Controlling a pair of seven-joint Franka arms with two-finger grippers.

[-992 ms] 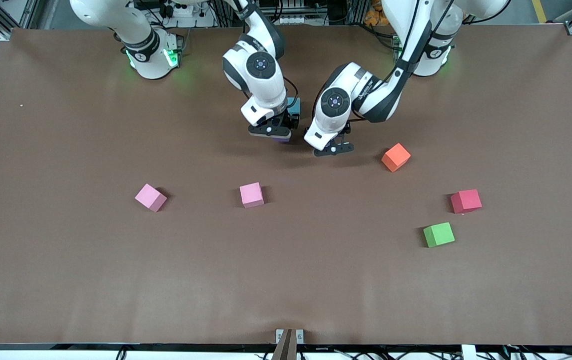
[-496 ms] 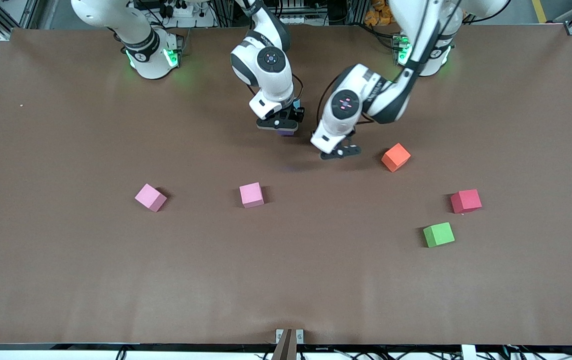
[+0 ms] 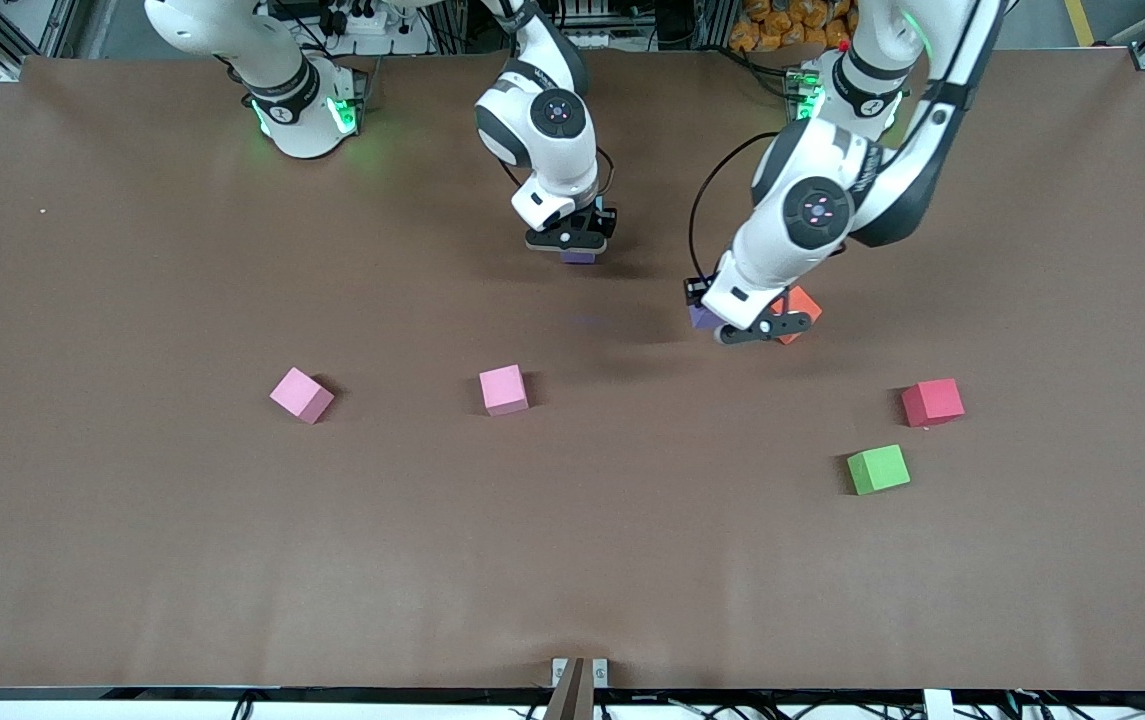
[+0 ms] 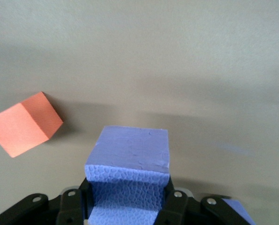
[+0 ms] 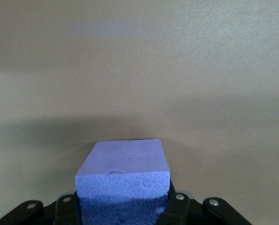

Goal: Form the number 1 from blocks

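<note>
Bench [image 3: 132, 560]: brown surface carrying every loose block; both arm bases stand along its edge farthest from the front camera.
Left arm [image 3: 817, 205]: reaches down from its base toward the middle of the bench, wrist well above the bench beside the orange block.
Right arm [image 3: 542, 130]: bent down over the middle of the bench, well apart from the loose blocks.
Left hand [image 3: 757, 325]: clenched on a purple block [image 3: 700, 317], held above the bench right by the orange block; in the left wrist view the fingers [image 4: 170, 201] press the block's [image 4: 130, 173] sides.
Right hand [image 3: 572, 240]: clenched on the second purple block [image 3: 579, 257], over bare bench; in the right wrist view that block [image 5: 123, 180] sits between the fingers [image 5: 177, 204].
Orange block [image 3: 800, 303]: on the bench, partly hidden by the left hand in the front view, turned at an angle; plain to see in the left wrist view [image 4: 25, 123].
Pink blocks: one [image 3: 503, 389] near the middle, nearer the front camera than the right hand; another [image 3: 301, 394] toward the right arm's end, turned cornerwise.
Red cube [image 3: 932, 401]: toward the left arm's end.
Green cube [image 3: 878, 468]: near the red cube, nearer the front camera.
</note>
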